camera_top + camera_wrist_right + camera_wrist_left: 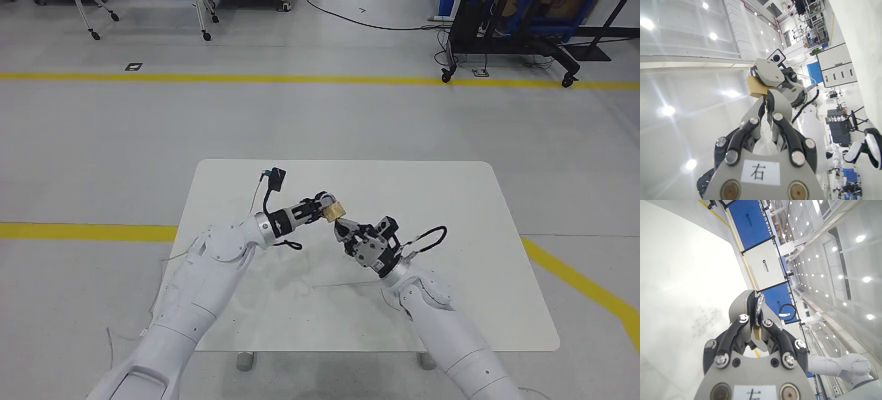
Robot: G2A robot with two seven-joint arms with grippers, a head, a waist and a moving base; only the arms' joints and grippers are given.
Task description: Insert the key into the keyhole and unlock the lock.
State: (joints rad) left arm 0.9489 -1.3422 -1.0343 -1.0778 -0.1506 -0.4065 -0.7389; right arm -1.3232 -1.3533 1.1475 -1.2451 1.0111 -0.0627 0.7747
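My left gripper is shut on a small brass padlock and holds it above the middle of the white table. In the left wrist view the padlock sits between the fingers with its silver shackle pointing away. My right gripper sits just beside and below the lock, shut, with its tips against the lock's end. In the right wrist view the padlock is at the tips of my right gripper. The key is almost wholly hidden between the pads.
The two arms meet over the table's centre, left arm from the near left and right arm from the near right. A black cable loops off the right wrist. Yellow floor lines run past the table; wheeled frames stand far back.
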